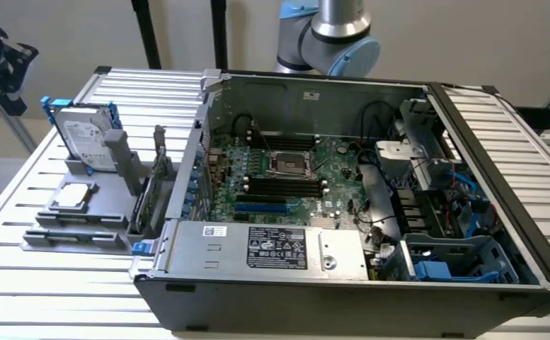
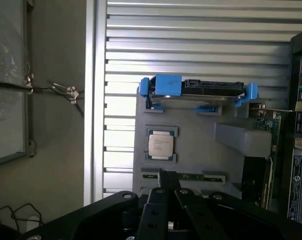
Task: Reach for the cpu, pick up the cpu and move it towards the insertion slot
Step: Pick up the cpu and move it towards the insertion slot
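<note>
The cpu (image 1: 73,196) (image 2: 160,145) is a small silver square chip lying flat in a grey holder (image 1: 95,205) on the slatted table, at the exterior view's left of the open computer case. The insertion slot (image 1: 290,163) is the shiny square socket with a dark centre on the green board inside the case. In the wrist view my gripper (image 2: 167,181) hangs high above the holder with its black fingers pressed together and nothing between them; the cpu lies just beyond the fingertips, well apart from them. In the exterior view the arm's elbow (image 1: 336,35) rises behind the case.
An upright silver hard drive with blue rails (image 1: 86,134) (image 2: 198,90) stands in the same holder behind the cpu. A green card (image 1: 147,191) stands on edge beside the case wall (image 1: 195,163). A power supply (image 1: 265,248) and cables (image 1: 388,205) crowd the case interior.
</note>
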### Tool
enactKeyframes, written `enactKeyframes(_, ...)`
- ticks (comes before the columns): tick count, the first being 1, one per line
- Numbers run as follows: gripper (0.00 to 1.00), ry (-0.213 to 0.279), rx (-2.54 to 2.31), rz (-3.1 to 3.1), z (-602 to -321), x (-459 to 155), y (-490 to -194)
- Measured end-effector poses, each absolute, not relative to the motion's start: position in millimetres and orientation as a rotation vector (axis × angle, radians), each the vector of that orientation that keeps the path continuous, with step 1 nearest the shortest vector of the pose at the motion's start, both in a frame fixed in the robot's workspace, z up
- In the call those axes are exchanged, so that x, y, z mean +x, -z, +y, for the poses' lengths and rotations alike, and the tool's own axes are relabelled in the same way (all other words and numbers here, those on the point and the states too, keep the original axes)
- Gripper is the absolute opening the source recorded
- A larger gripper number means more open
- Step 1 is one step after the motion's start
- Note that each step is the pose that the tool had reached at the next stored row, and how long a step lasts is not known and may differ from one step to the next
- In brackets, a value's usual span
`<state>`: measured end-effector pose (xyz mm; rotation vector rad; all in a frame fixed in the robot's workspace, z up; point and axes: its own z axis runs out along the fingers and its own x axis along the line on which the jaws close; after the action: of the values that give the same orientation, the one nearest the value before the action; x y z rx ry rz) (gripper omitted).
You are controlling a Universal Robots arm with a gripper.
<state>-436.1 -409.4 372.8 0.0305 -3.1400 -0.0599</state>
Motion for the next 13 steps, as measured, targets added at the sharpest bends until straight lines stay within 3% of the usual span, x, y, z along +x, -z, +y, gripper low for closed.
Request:
enactKeyframes(5,0.24,0.060,0.031,-3.140,-409.4,-436.1,-372.8)
enactKeyframes(9,0.47,0.060,0.031,-3.140,-409.5,-436.1,-372.8)
enactKeyframes(13,0.59,0.060,0.031,-3.140,-409.4,-436.1,-372.0)
